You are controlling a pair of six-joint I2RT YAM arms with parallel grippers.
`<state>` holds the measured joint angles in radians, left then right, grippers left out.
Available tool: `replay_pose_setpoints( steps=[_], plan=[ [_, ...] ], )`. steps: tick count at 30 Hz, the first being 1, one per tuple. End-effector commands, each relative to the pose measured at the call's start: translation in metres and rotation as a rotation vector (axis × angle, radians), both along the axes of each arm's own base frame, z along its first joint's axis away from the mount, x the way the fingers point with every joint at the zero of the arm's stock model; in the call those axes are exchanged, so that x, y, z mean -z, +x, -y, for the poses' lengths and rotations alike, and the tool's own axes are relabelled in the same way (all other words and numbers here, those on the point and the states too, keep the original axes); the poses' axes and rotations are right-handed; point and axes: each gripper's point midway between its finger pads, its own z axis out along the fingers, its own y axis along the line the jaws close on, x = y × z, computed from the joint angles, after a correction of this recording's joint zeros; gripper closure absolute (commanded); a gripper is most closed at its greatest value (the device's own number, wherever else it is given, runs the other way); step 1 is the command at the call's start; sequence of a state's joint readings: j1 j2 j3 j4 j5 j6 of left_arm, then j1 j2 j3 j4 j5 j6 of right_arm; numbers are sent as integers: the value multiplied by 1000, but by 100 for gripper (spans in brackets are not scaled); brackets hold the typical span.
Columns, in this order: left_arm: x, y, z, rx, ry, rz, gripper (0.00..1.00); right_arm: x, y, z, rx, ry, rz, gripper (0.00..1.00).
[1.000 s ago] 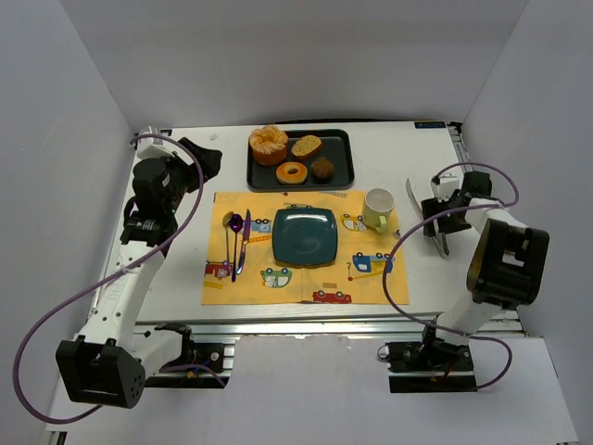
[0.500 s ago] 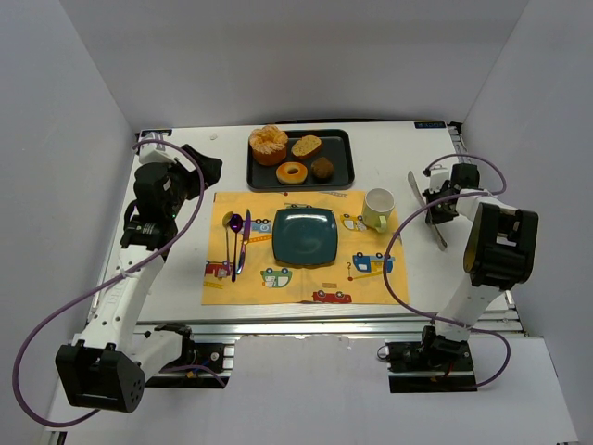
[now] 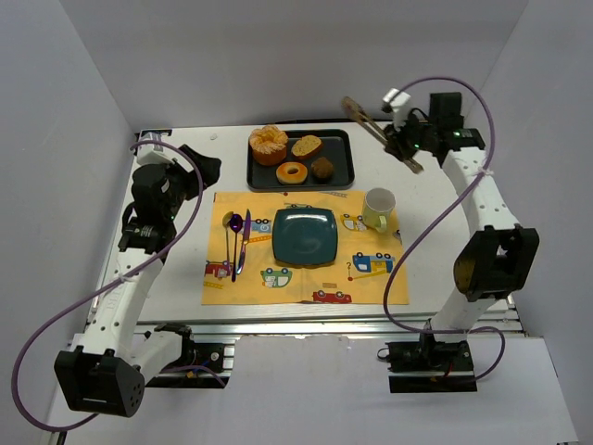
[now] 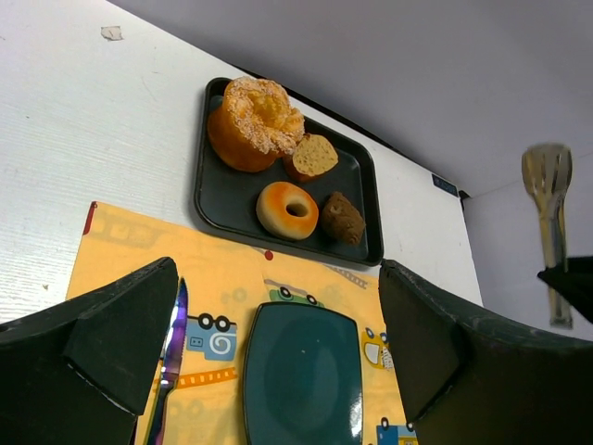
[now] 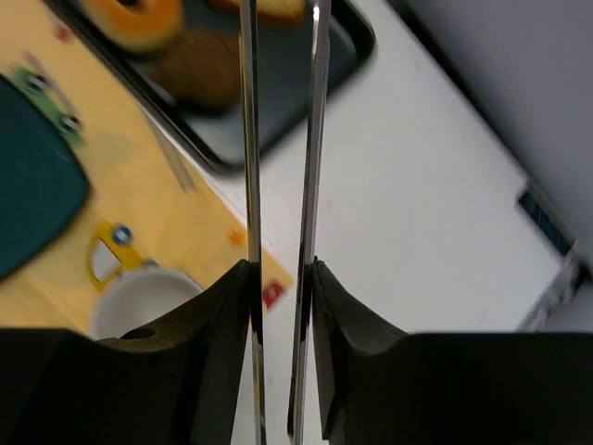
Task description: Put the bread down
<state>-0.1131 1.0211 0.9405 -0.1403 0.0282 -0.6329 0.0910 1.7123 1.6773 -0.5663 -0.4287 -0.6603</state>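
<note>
The bread (image 3: pixel 292 172) is a small golden ring lying in the front middle of the black tray (image 3: pixel 341 146). It also shows in the left wrist view (image 4: pixel 287 209) and at the top of the right wrist view (image 5: pixel 139 14). My right gripper (image 3: pixel 409 141) is shut on metal tongs (image 3: pixel 378 130), held in the air to the right of the tray, with the tong arms (image 5: pixel 248 139) pointing toward it. The tongs are empty. My left gripper (image 3: pixel 206 167) is open and empty, left of the tray, and looks over the teal plate (image 4: pixel 301 375).
On the tray are a large lobed orange bun (image 3: pixel 269 144), an oval roll (image 3: pixel 307 146) and a dark muffin (image 3: pixel 322 168). A yellow placemat (image 3: pixel 361 278) carries the teal plate (image 3: pixel 304 235), a cream mug (image 3: pixel 378 209), a purple spoon (image 3: pixel 234 227) and a knife (image 3: pixel 246 227).
My right arm has lifted the tongs off the table at the right and swung them up and back, to beside the tray's right end. The left arm has hardly moved.
</note>
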Motion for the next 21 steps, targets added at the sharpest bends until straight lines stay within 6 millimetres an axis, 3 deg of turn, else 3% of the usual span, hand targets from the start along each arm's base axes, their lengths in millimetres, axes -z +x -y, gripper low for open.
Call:
replay_pose_setpoints(
  steps=[1, 7, 14, 16, 21],
  plan=[
    [-16, -12, -5, -19, -6, 33, 2, -15, -15, -60, -192, 25, -18, 59],
    [-22, -18, -12, -61, -36, 56, 2, -18, -16, -111, -310, 33, -45, 58],
    [-23, -26, -16, -84, -40, 60, 2, -12, -40, -140, -432, -86, -1, 58],
    [-20, -26, -16, -84, -38, 53, 2, 0, -50, -150, -471, -129, 2, 59],
    [-15, -27, -14, -75, -41, 41, 2, 37, -57, -152, -505, -282, 9, 59]
  ],
)
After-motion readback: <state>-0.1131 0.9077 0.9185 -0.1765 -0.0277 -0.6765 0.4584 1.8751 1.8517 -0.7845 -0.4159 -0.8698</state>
